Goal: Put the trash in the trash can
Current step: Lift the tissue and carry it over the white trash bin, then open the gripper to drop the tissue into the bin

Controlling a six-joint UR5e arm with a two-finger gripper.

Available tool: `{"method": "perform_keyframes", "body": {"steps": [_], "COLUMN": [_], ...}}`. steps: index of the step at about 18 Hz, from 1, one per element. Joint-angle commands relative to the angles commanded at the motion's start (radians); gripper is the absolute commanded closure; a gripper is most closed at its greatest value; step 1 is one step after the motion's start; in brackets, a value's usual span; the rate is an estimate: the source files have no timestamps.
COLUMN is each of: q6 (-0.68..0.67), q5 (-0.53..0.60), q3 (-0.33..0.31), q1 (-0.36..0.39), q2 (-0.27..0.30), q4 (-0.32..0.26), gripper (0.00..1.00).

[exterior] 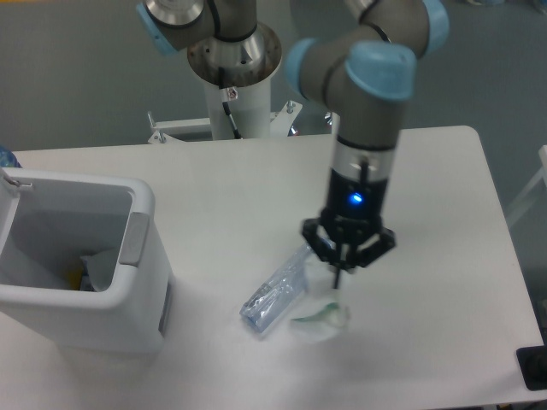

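Observation:
The crushed clear bluish bottle (275,295) lies on the white table, slanting from lower left to upper right. Just right of its upper end, my gripper (336,278) points straight down, its fingers drawn together on the small white wrapper (321,318). The wrapper dangles under the fingertips and looks blurred. It appears to hang just above the table beside the bottle. The white trash can (142,203) stands at the left with its mouth open upward, well away from my gripper. Some white and yellow scraps (88,272) lie at its bottom.
The arm's base column (235,64) rises behind the table's far edge. A black object (533,367) sits at the table's near right corner. A bluish item (5,157) peeks in at the left edge behind the bin.

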Motion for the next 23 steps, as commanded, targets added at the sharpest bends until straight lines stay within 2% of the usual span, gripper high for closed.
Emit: {"method": "perform_keyframes", "body": {"steps": [4, 6, 10, 11, 14, 15, 17, 21, 23], "q6": [-0.062, -0.068, -0.085, -0.083, -0.086, -0.091, -0.121, -0.157, -0.157], "q5": [0.005, 0.005, 0.009, 0.002, -0.012, -0.035, -0.046, -0.052, -0.052], "q3": [0.017, 0.037, 0.034, 0.028, 0.008, -0.009, -0.023, -0.017, -0.006], "q1": [-0.112, -0.158, -0.247, -0.267, -0.321, -0.325, -0.326, -0.313, -0.242], "q2": [0.071, 0.092, 0.12, 0.12, 0.115, 0.115, 0.108, 0.1, 0.094], "q4": [0.002, 0.0, -0.002, -0.003, -0.003, -0.003, -0.002, -0.002, -0.002], "gripper": [1.0, 1.0, 1.0, 0.95, 0.66, 0.47, 0.0, 0.0, 0.0]}}
